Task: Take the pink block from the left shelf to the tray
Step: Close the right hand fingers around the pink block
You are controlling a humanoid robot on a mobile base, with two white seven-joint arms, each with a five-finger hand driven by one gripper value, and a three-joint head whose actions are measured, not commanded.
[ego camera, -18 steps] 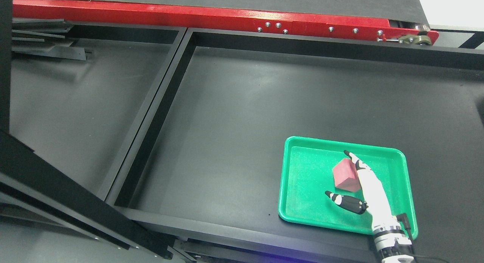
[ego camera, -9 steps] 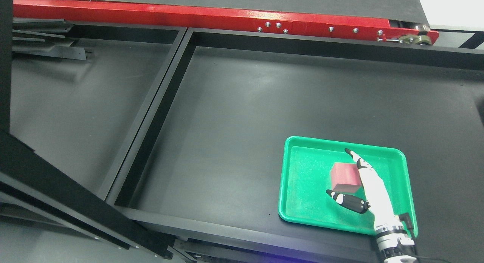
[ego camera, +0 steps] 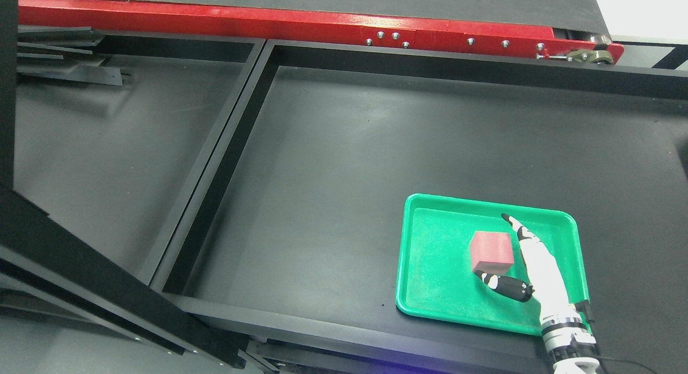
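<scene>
The pink block [ego camera: 488,249] lies flat inside the green tray [ego camera: 432,256], a little right of its middle. My right hand [ego camera: 492,246] comes in from the lower right corner and stands open around the block. Its white forefinger [ego camera: 529,245] stretches along the block's right side with a thin gap. The dark thumb [ego camera: 508,287] lies just below the block's front edge. The block rests on the tray floor with no finger gripping it. My left hand does not show.
The tray sits at the front right of a wide black shelf bay [ego camera: 376,137]. A raised black divider [ego camera: 226,143] separates it from the left bay [ego camera: 107,148]. A red beam [ego camera: 269,22] runs along the back, and a black frame post [ego camera: 80,261] crosses the lower left.
The block went from tilted between the fingers to lying flat on the tray. My right hand drew slightly back to the right.
</scene>
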